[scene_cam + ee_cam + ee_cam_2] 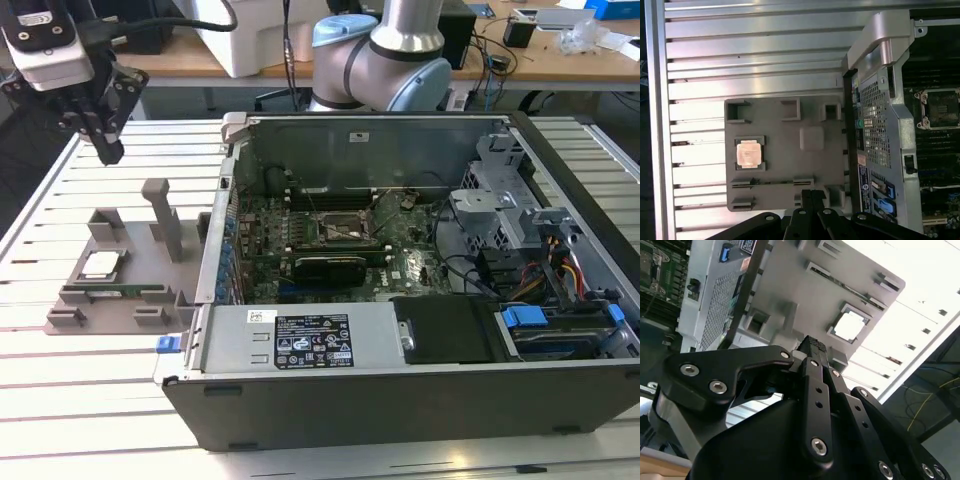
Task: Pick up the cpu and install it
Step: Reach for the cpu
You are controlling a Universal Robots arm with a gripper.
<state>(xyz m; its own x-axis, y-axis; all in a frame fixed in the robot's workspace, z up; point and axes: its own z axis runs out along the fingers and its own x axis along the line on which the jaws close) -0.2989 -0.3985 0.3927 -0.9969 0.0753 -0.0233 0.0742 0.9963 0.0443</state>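
Exterior view | gripper (108,150) hangs high over table's far corner, fingers pressed together, grasping nothing | cpu (102,263) lies flat in grey holder (137,270), well below gripper, nearer the camera | computer case (400,405) on holder's exterior-view right

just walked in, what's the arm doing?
The gripper hangs in the air over the slatted table, above the far end of the grey holder, and carries no part. The cpu lies flat in its pocket on that holder, not yet picked up. The open PC case sits to the exterior view's right of the holder, and the socket on its board looks empty.
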